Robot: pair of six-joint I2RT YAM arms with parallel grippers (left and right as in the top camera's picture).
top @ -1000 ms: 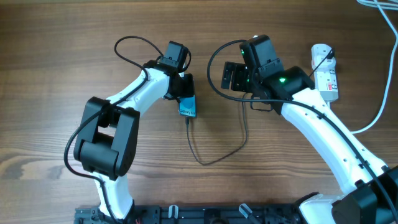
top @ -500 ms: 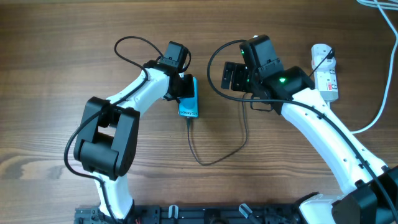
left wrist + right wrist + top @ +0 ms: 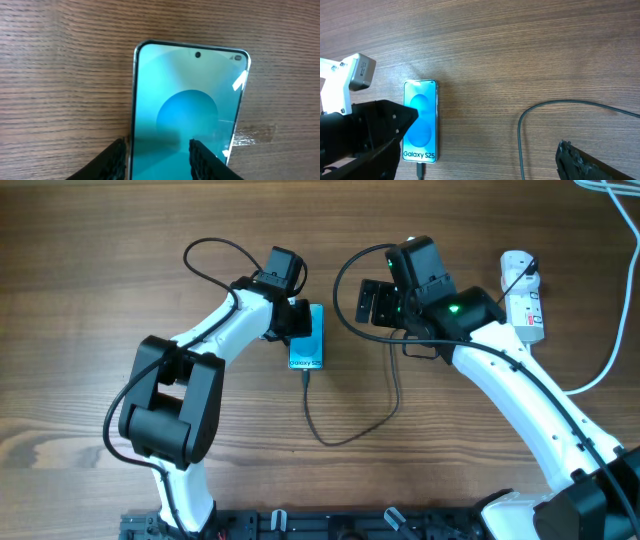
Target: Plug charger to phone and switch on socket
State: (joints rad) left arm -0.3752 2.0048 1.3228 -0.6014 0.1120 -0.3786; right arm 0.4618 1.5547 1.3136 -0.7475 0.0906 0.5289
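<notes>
The phone lies flat on the table with its cyan screen up and "Galaxy S25" at its near end. The charger is a thin black cable; its connector sits in the phone's near end and it loops right under the right arm. My left gripper stands at the phone's left side, jaws apart: one finger beside the phone's left edge, the other over the screen, gripping nothing. My right gripper hovers wide open to the right of the phone. The white socket lies at the far right.
A thick white cord curves from the socket toward the right edge, and another white cable crosses the top right corner. The charger cable loops over the wood between the arms. The left arm's white wrist shows beside the phone.
The phone has settled from a slight tilt in my left gripper to lying flat, screen up. The left jaws have opened off it. The right arm has not moved.
</notes>
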